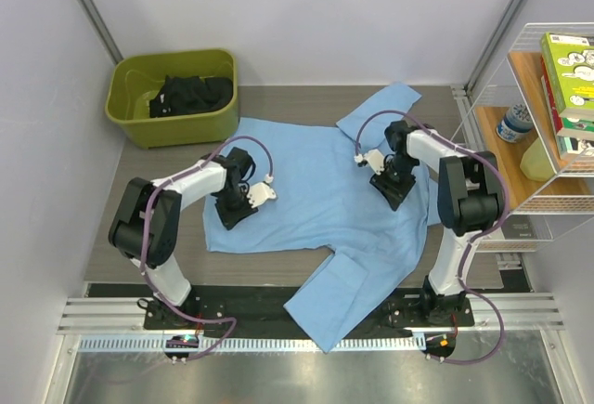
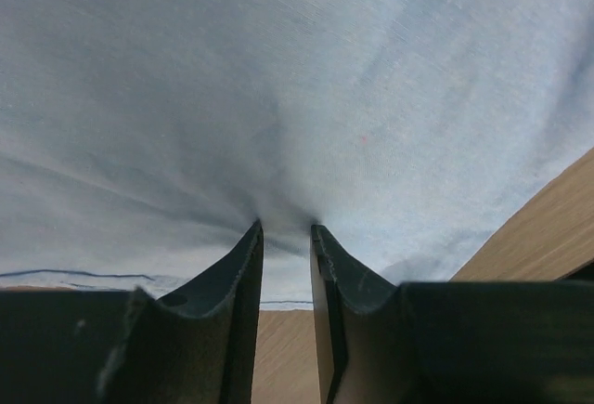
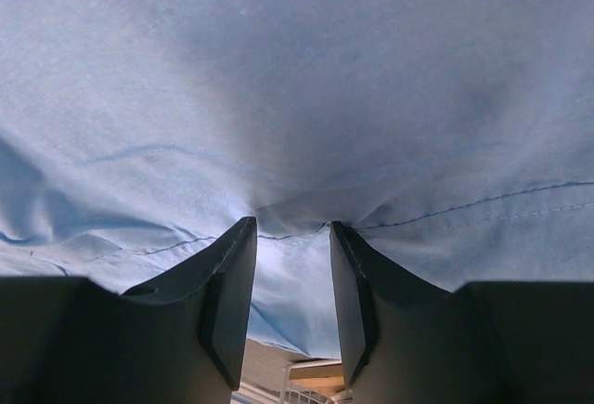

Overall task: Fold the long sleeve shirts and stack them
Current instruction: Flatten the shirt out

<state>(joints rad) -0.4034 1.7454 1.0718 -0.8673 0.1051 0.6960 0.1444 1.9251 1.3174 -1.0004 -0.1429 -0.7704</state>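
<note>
Blue shirt (image 1: 316, 190) puckers at fingertips: left gripper (image 2: 287, 226) narrowly parted, pressing on cloth; right gripper (image 3: 292, 223) wider, pressing on seam. Upward-facing side indiscernible.

No lettering can be read anywhere. Well to the right of the right fingers (image 1: 393, 195), a green book (image 1: 568, 74) on the wire shelf (image 1: 538, 209) has print and round pictures on its cover, but the letters are too small to make out. Just left of it, a bottle (image 1: 512, 123) wears a blue and white label, equally illegible. At the tips of the fingers in both wrist views, the long sleeve shirt (image 2: 297, 97) shows only plain cloth and stitching.
</note>
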